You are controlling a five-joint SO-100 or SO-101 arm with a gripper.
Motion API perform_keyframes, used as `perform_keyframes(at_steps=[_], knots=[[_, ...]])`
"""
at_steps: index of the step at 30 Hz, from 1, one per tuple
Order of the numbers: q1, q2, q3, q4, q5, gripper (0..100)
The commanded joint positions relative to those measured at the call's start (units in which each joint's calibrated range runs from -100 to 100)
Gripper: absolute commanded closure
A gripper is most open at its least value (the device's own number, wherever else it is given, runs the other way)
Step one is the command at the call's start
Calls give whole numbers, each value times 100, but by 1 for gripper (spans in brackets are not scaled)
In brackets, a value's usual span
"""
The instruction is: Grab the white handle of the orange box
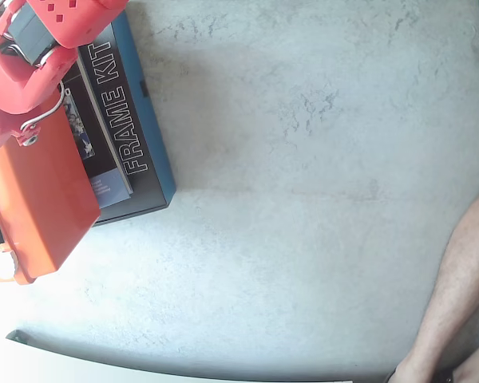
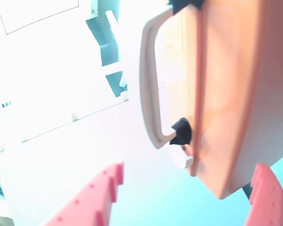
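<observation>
Orange box (image 1: pixel 40 195), one, left edge cut off in fixed view; white handle (image 2: pixel 148 84) overexposed in wrist view. Gripper (image 2: pixel 188 197) wide, empty. One FRAME KIT box (image 1: pixel 132 120) partly covered.

The fixed view looks straight down from above onto a pale grey floor (image 1: pixel 303 159), high enough to take in a wide stretch of its surface. The red arm (image 1: pixel 32 48) enters at its upper left corner, and the orange box (image 1: pixel 40 191) lies along its left edge.

The wrist view rides on the arm and looks out past the two red gripper fingers (image 2: pixel 92 200), which rise from its bottom edge. It sits very close to the orange box (image 2: pixel 245 94), which fills its right half, white handle (image 2: pixel 148 80) facing left.

Both views share the orange box.
</observation>
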State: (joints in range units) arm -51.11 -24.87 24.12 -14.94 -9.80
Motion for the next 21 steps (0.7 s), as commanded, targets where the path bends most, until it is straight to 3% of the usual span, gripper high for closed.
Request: perform_keyframes(at_steps=[1,9,15,21], knots=[[271,424,-42,81,-41,67],[636,1555,-1282,81,-208,67],[628,2162,-1841,30,-214,74],[674,2162,-1929,22,-198,66]])
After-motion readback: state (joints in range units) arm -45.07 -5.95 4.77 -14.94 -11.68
